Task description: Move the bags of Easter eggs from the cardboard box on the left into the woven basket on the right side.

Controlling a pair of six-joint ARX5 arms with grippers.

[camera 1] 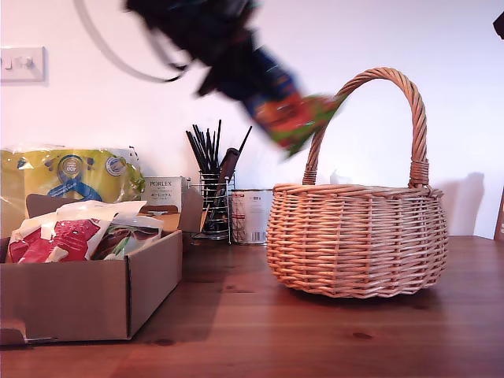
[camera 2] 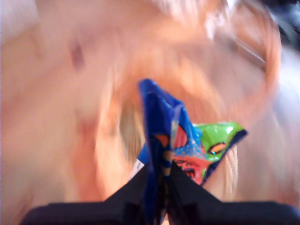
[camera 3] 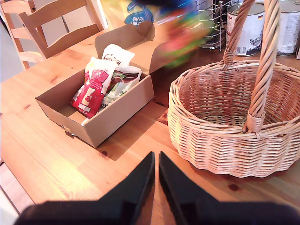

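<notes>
A blue bag of Easter eggs with green and orange print hangs blurred in the air, just beside the arched handle of the woven basket. My first gripper is shut on it, and the first wrist view shows the bag pinched between the dark fingers. A red-and-white bag and a white-and-green bag lie in the cardboard box at the exterior view's left. My second gripper hovers shut over the table, in front of the box and the basket, whose inside shows bare wicker.
Behind the box stand a big yellow pack, a white Porlex carton, a wire holder of black sticks and a tin. A wooden chair stands beyond the table.
</notes>
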